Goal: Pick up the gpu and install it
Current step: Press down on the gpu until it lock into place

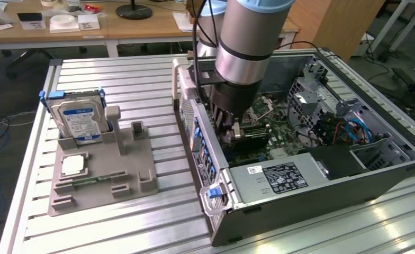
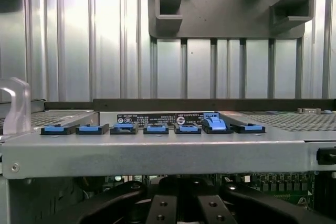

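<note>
End effector [image 1: 230,132], closed, sits inside computer case [image 1: 377,182] near rear wall.

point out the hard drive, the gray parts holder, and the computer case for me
hard drive [image 1: 79,120]: exterior view, on its blue-and-white label.
gray parts holder [image 1: 116,172]: exterior view, on its flat base.
computer case [image 1: 313,203]: exterior view, on its dark outer side wall.

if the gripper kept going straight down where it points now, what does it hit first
Probably the green motherboard inside the open grey computer case; the black gripper already reaches into it, though depth is unclear.
</note>
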{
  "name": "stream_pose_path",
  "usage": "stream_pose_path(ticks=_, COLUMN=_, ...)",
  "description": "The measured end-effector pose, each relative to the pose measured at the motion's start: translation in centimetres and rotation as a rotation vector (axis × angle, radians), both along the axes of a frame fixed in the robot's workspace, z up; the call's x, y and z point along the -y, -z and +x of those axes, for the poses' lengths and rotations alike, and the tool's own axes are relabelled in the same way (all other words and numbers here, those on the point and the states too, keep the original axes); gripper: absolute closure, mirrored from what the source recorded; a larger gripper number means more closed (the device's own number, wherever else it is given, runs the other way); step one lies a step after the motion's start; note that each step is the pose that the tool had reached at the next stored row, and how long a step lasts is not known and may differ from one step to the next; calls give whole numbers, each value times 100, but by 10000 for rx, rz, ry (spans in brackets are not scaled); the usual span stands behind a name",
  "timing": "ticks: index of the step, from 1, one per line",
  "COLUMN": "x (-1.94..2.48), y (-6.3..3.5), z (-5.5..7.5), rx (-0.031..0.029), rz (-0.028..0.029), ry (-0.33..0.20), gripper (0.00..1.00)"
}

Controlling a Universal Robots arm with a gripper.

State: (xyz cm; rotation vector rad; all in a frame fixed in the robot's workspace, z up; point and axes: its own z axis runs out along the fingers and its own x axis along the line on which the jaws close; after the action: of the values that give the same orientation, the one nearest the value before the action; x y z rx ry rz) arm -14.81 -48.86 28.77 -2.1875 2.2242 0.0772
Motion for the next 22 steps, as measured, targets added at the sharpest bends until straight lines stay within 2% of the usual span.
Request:
stream_pose_path(ticks=4, x=-39, y=5, z=0, rx=0, rz=3, ry=0, gripper=89)
stream_pose_path(ticks=9, x=-35, y=19, z=16, rx=-8, rz=-1, ry=0, gripper=89)
stream_pose_path(ticks=17, x=-41, y=34, z=347, rx=-119, rz=1, ry=0, gripper=89)
stream_pose_path(ticks=22, x=-89, y=45, z=432, rx=-133, rz=0, ry=-5, gripper=89)
